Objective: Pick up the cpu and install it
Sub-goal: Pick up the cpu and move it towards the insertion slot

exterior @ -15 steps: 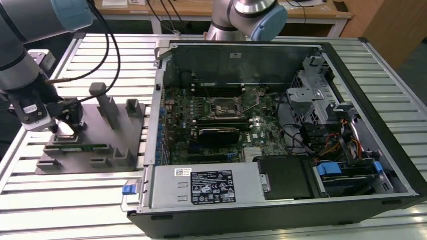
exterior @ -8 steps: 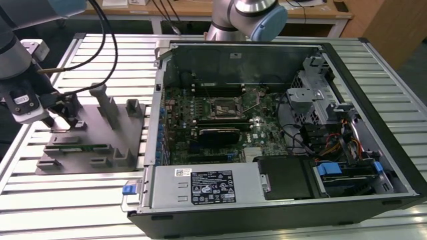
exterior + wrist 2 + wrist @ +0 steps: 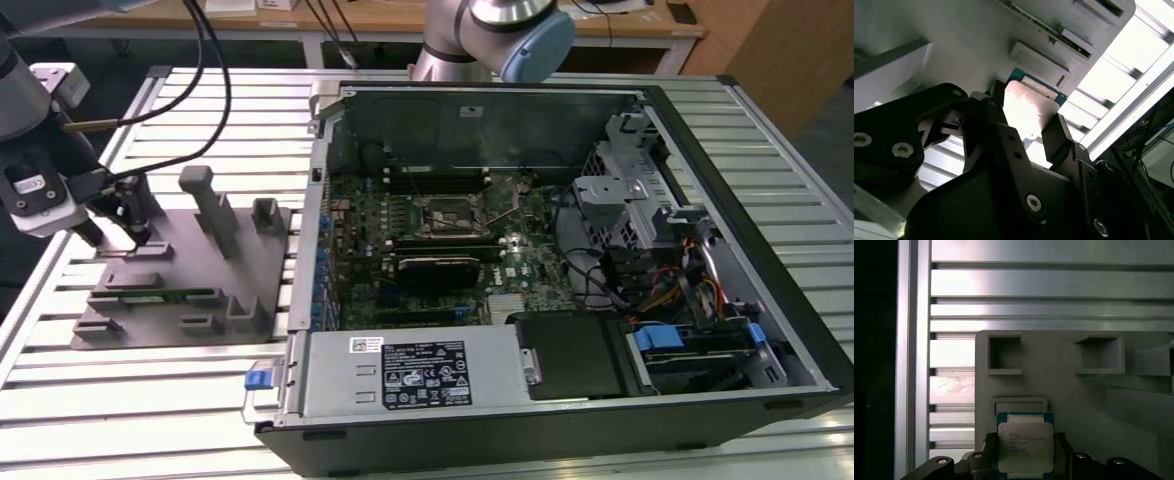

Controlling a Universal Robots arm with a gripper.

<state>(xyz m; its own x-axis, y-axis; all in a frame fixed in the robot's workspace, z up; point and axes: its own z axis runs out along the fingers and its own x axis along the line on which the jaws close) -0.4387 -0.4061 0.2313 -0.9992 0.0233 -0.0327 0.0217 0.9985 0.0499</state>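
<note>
The cpu [image 3: 1025, 444] is a small square chip with a silvery top and a thin green edge. It is held above the grey fixture plate [image 3: 1079, 395], just in front of a low raised stop. In both wrist views my gripper [image 3: 1025, 450] has one black finger against each side of the chip, so it is shut on it. The cpu [image 3: 1029, 107] shines brightly between the fingers [image 3: 1056, 135]. In the exterior view the gripper [image 3: 131, 238] stands low over the fixture plate [image 3: 174, 300], at the exterior view's left. The motherboard socket [image 3: 447, 212] sits far off inside the open computer case.
The open computer case [image 3: 694, 300] fills the middle and the exterior view's right, with drive cages and cables along one side. Tall grey posts [image 3: 214, 210] rise from the fixture plate near the gripper. A memory stick [image 3: 167, 294] lies on the plate. Slatted aluminium table [image 3: 134, 400] lies underneath.
</note>
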